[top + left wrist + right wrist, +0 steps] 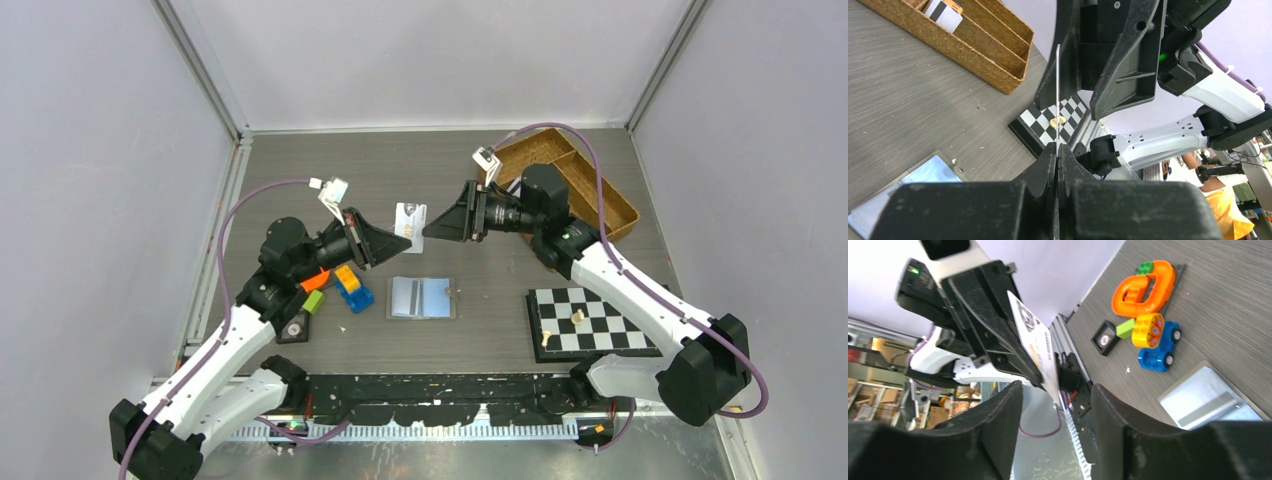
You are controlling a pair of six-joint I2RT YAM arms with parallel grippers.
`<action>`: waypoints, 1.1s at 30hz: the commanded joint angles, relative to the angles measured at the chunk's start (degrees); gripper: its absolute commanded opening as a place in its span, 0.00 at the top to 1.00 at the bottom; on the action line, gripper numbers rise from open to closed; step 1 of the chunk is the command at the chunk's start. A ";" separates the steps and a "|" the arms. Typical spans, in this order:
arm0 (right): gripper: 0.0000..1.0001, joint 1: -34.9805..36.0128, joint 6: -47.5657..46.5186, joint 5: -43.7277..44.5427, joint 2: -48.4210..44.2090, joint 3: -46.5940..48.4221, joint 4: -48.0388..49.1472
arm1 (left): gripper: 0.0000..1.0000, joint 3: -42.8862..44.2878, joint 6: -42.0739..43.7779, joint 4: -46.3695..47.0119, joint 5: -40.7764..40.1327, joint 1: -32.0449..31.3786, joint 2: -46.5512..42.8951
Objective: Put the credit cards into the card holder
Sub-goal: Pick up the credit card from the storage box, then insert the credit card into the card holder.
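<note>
A thin, pale whitish credit card [410, 221] is held up in the air above the counter [480, 180]. The left gripper [1057, 150] pinches it at one edge, its jaws clenched on it. The right gripper [1055, 390] faces it with jaws released, one on either side of the card's far edge, apparently not pressing it. The flat grey folding card holder [420, 297] lies open below, light blue side up. The right arm should probably close its jaws on the card's far edge, and the left should then open and let it go.

credit card [1035, 342] print blurred, nothing legible
</note>
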 commanded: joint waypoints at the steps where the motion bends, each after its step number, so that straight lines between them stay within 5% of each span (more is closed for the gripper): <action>1: 0.48 0.14 7.53 -2.08 -0.33 -0.66 13.87 | 1.00 -1.25 -3.42 6.75 -0.85 0.16 -0.49; 10: 0.71 0.92 11.66 -3.13 3.48 -2.44 20.73 | 1.00 -1.65 -4.28 7.69 -0.04 0.19 0.57; 20: 0.49 0.78 4.96 2.82 0.98 -2.72 11.96 | 1.00 -1.32 -3.26 6.36 -1.82 0.17 -0.39; 33: 0.56 0.93 7.60 -0.40 3.20 -3.07 15.96 | 1.00 -1.52 -3.45 6.45 -1.82 0.16 -0.95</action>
